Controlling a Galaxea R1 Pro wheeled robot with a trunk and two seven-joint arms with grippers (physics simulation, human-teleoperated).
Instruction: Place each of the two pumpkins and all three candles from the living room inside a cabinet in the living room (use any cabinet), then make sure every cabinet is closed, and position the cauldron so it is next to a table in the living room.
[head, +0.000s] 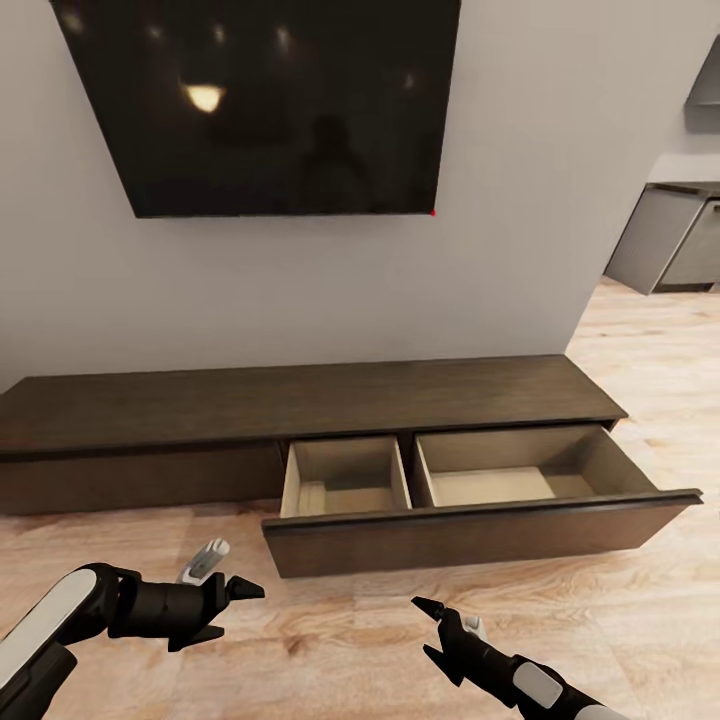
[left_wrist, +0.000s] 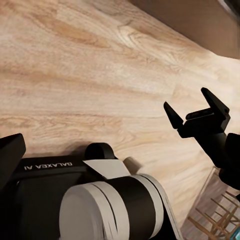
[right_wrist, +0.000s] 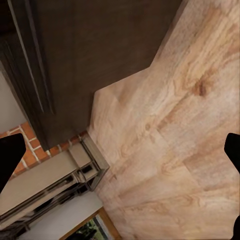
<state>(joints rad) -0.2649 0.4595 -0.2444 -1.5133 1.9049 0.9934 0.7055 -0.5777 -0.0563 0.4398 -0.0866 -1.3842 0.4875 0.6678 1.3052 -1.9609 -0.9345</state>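
My left claw (head: 237, 607) sits at the lower left of the head view, its two black fingers spread apart with nothing between them, hanging over the wooden floor (head: 330, 640). In the left wrist view I see the right claw (left_wrist: 197, 111) at the right edge, above the same pale planks.

My right claw (head: 428, 630) is at the lower middle-right of the head view, fingers parted as well and holding nothing; in its own wrist view the dark fingertips (right_wrist: 10, 160) sit at opposite edges of the frame with bare floor between them.

Just above both claws in the head view, the cabinet (head: 300, 400) runs across the middle of the frame against the grey wall (head: 300, 290). Its wide drawer (head: 480, 535) is pulled out toward me, and I can see two pale beige compartments: a smaller one (head: 345, 480) to the left and a larger one (head: 530, 470) to the right. Something pale lies at the lower left corner of the smaller compartment; I cannot tell what it is.

A dark screen (head: 260, 100) hangs on the wall at the top of the frame. Grey kitchen units (head: 670, 240) show at the upper right.
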